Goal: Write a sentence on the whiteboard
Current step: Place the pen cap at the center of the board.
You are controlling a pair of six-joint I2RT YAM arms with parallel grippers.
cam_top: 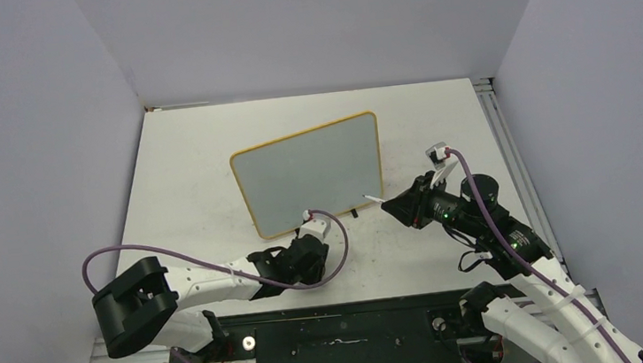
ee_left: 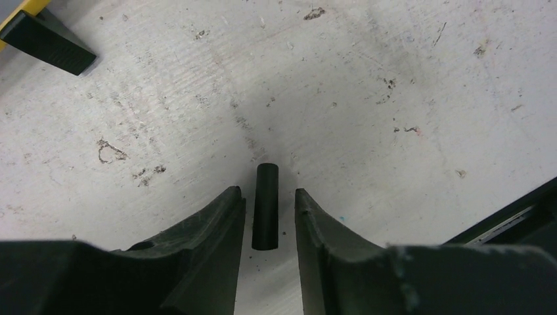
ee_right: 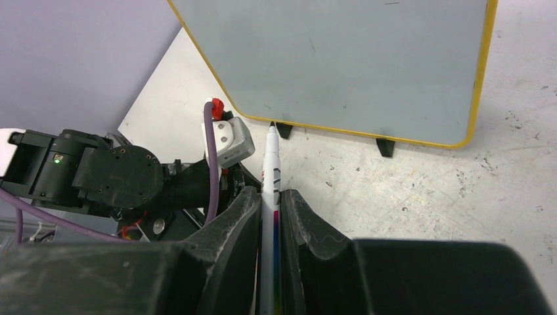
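Whiteboard (cam_top: 308,174) stands on its black feet (ee_right: 385,146) near the middle of the table (cam_top: 184,177), turned so its right end sits farther from the arm bases than its left. Yellow-orange frame, rounded corners; the face reads plain pale grey from overhead and from the right wrist.

Right gripper (ee_right: 269,197): both fingers are clamped on the marker pen (ee_right: 270,170), a slim white barrel with dark print. The pen runs out ahead of the fingers and its tip points at the board's lower frame, close by one foot. I cannot tell whether the tip touches the frame. From overhead this gripper (cam_top: 396,203) sits just off the board's near right corner.

Left gripper (ee_left: 266,197): jaws narrow but parted, holding nothing. A short black cap (ee_left: 266,207) lies flat on the table between the fingers (ee_left: 217,223), with a sliver of table showing on either side of it, so I read no contact. One board foot and a bit of yellow frame show at the top left corner of this wrist view. From overhead, the left gripper (cam_top: 305,236) is low near the middle of the board's near side, just in front of the lower frame.

Table surface is scuffed white with dark specks (ee_left: 394,98). A purple cable (cam_top: 174,253) loops along the left arm.
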